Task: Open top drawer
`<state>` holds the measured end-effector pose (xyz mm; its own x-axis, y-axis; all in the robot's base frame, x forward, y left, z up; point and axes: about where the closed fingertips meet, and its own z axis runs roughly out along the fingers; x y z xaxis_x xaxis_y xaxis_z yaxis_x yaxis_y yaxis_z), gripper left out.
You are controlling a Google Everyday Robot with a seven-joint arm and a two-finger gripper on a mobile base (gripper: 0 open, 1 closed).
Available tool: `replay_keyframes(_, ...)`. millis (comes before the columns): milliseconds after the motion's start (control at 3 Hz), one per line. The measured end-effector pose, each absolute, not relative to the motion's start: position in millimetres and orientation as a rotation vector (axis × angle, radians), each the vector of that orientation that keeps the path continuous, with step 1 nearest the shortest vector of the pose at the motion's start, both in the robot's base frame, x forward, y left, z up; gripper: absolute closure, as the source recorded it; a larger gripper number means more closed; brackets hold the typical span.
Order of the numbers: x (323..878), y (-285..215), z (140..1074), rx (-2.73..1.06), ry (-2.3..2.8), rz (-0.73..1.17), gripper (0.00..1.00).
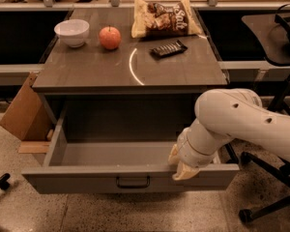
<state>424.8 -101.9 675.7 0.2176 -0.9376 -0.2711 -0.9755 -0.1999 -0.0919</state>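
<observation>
The top drawer [111, 153] is pulled well out of the grey cabinet. Its deep grey box is open and looks empty. Its flat front [77, 181] faces me, with a dark bar handle [133, 181] at the centre. My gripper [182, 164], cream-coloured on the end of a white arm [241, 122], is at the top edge of the drawer front, right of the handle. The arm reaches in from the right. The lower drawer is hidden under the open one.
On the cabinet top [87, 71] stand a white bowl [72, 32], a red apple [109, 37], a snack bag [163, 17] and a dark bar [168, 48]. A cardboard box [21, 112] leans at the left. Black chair legs [275, 178] stand at the right.
</observation>
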Motion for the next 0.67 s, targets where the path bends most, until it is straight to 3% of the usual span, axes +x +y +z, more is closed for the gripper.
replay_keyframes(333,418.8,-99.8,676.6,-2.249,1.807,0.22,0.78)
replay_keyframes(667,418.6,-99.7,677.2,-2.251,1.806,0.218,0.55)
